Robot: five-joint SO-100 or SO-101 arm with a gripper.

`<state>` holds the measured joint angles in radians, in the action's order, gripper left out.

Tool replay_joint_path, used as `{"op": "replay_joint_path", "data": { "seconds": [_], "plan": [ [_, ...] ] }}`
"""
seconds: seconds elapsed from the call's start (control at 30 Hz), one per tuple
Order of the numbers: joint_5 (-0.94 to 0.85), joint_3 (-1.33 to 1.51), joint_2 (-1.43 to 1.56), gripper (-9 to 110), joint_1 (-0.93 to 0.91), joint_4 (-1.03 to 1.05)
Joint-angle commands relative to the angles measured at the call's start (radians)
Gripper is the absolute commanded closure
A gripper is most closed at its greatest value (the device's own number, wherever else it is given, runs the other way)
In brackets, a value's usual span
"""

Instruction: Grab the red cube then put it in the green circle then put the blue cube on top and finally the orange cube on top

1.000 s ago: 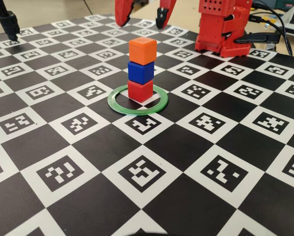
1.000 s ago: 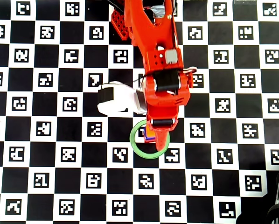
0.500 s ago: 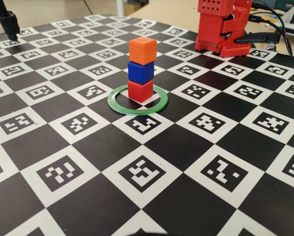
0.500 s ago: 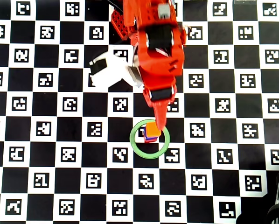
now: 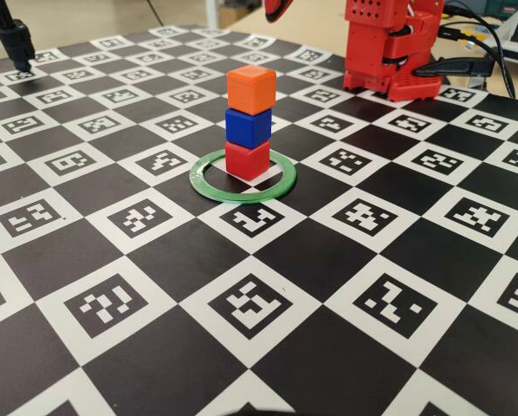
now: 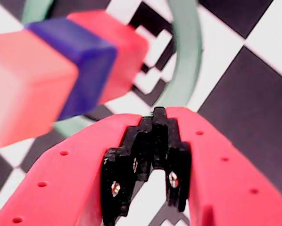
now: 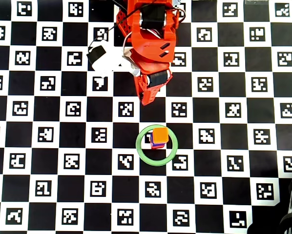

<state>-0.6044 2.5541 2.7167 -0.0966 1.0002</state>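
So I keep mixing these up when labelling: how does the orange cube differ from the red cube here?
The orange cube is a lighter, yellower hue; the red cube is deeper red. The orange cube tops the stack, resting on the blue cube; the red cube sits at the bottom on the board inside the green circle. Both look the same size, matte, with rounded edges.

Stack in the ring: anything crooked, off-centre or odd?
Mostly fine. The orange cube, blue cube and red cube stand upright, slightly twisted relative to one another. The stack sits toward the green circle's far rim, not centred.
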Motion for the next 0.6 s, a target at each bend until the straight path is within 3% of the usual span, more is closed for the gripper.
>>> {"op": "replay_joint_path", "data": {
  "seconds": [0.0,0.27,0.57],
  "plan": [
    [-0.158,0.101,0.156,107,0.008,-0.081],
    [-0.376,0.383,0.356,107,0.034,-0.115],
    [-0.485,0.541,0.526,107,0.034,-0.089]
  ]
}}
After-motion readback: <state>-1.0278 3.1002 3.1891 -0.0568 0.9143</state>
